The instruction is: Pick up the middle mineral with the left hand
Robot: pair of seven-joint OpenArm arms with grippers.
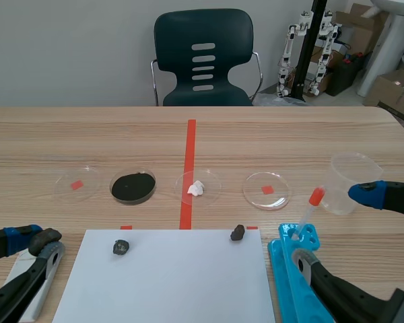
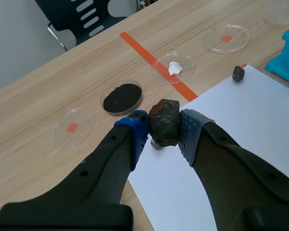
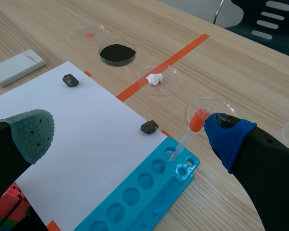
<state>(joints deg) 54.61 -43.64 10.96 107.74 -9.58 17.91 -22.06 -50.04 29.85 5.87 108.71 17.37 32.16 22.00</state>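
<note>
My left gripper (image 2: 164, 131) is shut on a dark brown mineral (image 2: 164, 124), held over the white block, just off the far left corner of the white paper (image 2: 241, 125). In the scene view this gripper (image 1: 38, 243) sits low at the left with the mineral (image 1: 46, 237) between its pads. Two smaller dark minerals lie on the paper (image 1: 168, 282): one at its left (image 1: 120, 247), one at its far right edge (image 1: 238, 233). My right gripper (image 1: 337, 225) stands open over the blue rack, with nothing between its fingers (image 3: 33, 134).
Beyond the paper runs a row of petri dishes: an empty one (image 1: 77, 184), one with black powder (image 1: 133, 186), one with a white lump (image 1: 196, 188), another empty one (image 1: 267, 190). A plastic cup (image 1: 352, 182), a blue tube rack (image 1: 297, 282) with an orange-capped dropper (image 1: 311, 204), and a white block (image 1: 28, 286) stand nearby.
</note>
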